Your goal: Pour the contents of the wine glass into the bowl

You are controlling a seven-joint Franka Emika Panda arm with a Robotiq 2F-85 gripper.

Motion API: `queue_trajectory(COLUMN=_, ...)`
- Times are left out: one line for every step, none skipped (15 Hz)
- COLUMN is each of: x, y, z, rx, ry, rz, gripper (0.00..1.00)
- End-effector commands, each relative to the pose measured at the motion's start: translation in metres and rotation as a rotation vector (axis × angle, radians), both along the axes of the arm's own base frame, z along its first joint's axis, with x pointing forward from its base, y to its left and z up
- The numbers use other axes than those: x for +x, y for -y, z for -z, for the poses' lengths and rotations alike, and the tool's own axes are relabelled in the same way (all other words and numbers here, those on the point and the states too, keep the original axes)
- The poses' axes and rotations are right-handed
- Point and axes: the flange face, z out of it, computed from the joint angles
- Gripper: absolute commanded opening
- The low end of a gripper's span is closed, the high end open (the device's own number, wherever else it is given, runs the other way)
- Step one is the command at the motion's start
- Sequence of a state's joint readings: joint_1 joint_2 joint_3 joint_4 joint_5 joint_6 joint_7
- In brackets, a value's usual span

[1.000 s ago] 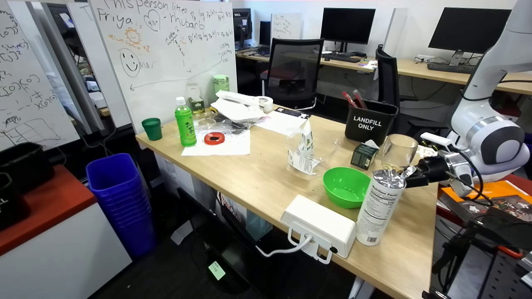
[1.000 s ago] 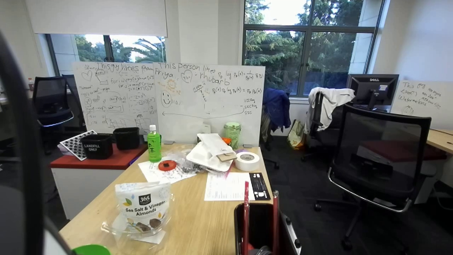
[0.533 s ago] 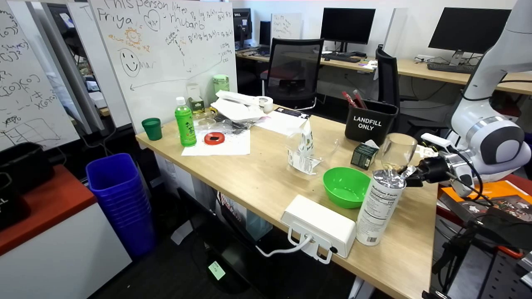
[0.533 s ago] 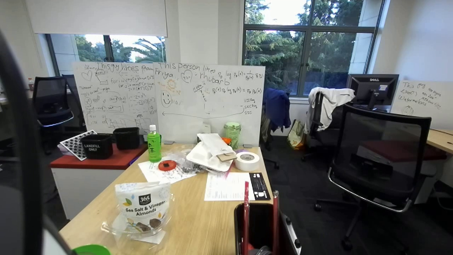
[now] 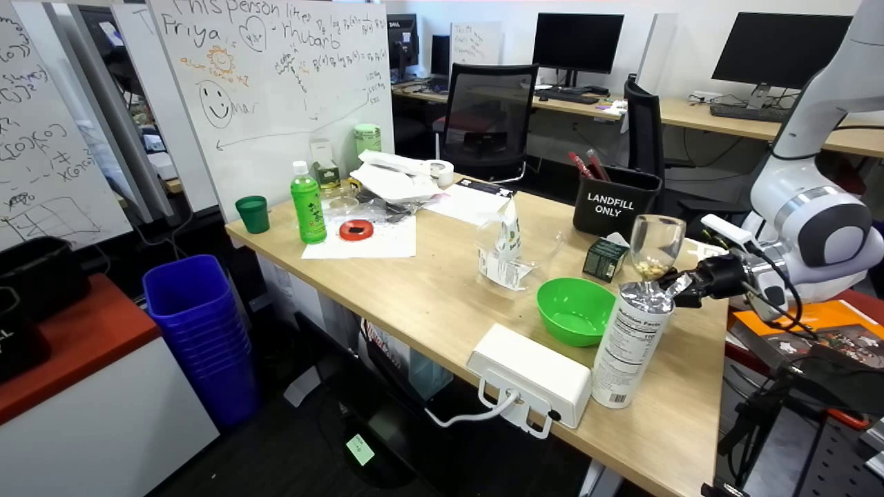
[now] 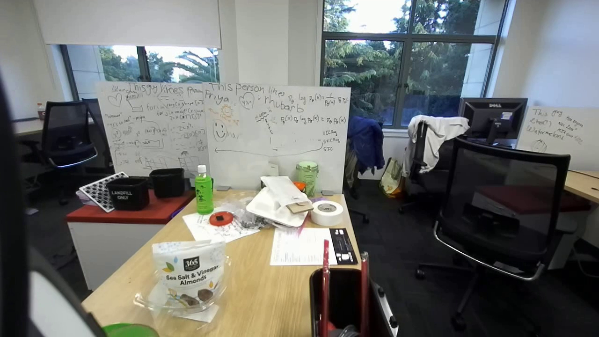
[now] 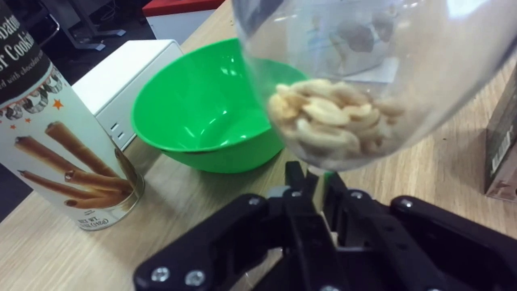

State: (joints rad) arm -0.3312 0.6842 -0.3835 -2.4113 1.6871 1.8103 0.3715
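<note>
1. Overall: grasp done, pour not started. Left: carry, tip, maybe set-down. First half, my guess.
2. Surface (image 5: 428, 290): wood, cluttered, under the whole job.
3. Bowl (image 7: 226, 159): upright on surface. No contents visible inside; nothing poured, looks like.
4. Glass (image 5: 658, 241): roughly upright, near bowl, apparently not over it. Base hidden, so can't tell if it's off surface.
5. Claw (image 7: 319, 182): closed on glass low down, at the stem by the look.
6. Nuts (image 7: 327, 115): piled at bottom of glass. Tipping short of bowl's rim would likely spill them.
7. Black bin (image 5: 615, 207): far side of surface in an exterior view, apart from bowl; off the pour line, I'd say.
8. White box (image 5: 532, 369): near bowl, at surface edge. Minor.
9. Can (image 5: 630, 352): tall, upright, just beside bowl, left in wrist view. Main obstacle: could get bumped on the way in.
10. Bag (image 6: 189, 271): standing past bowl; matters only on overshoot, probably.
11. Dark box (image 5: 603, 259): near glass, right side in wrist view. Limits swing that way.
</note>
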Motion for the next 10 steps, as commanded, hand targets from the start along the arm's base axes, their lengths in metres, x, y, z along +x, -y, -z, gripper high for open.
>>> queue_trajectory(x=-0.006, y=-0.002, z=-0.015, rx=-0.145, ry=0.022, rz=-0.045, gripper=0.04)
queue_trajectory(x=-0.008, y=-0.002, z=-0.019, rx=-0.178, ry=0.031, rz=-0.056, gripper=0.04)
queue_trajectory(x=-0.012, y=-0.002, z=-0.025, rx=-0.217, ry=0.036, rz=-0.069, gripper=0.04)
queue_trajectory(x=-0.014, y=-0.002, z=-0.03, rx=-0.244, ry=0.038, rz=-0.079, gripper=0.04)
queue_trajectory(x=-0.017, y=-0.003, z=-0.035, rx=-0.267, ry=0.043, rz=-0.092, gripper=0.04)
queue_trajectory(x=-0.02, y=-0.005, z=-0.04, rx=-0.284, ry=0.04, rz=-0.102, gripper=0.04)
queue_trajectory(x=-0.022, y=-0.007, z=-0.045, rx=-0.296, ry=0.04, rz=-0.118, gripper=0.04)
queue_trajectory(x=-0.023, y=-0.011, z=-0.05, rx=-0.313, ry=0.037, rz=-0.136, gripper=0.04)
queue_trajectory(x=-0.025, y=-0.014, z=-0.054, rx=-0.331, ry=0.025, rz=-0.155, gripper=0.04)
queue_trajectory(x=-0.026, y=-0.017, z=-0.059, rx=-0.356, ry=0.018, rz=-0.16, gripper=0.04)
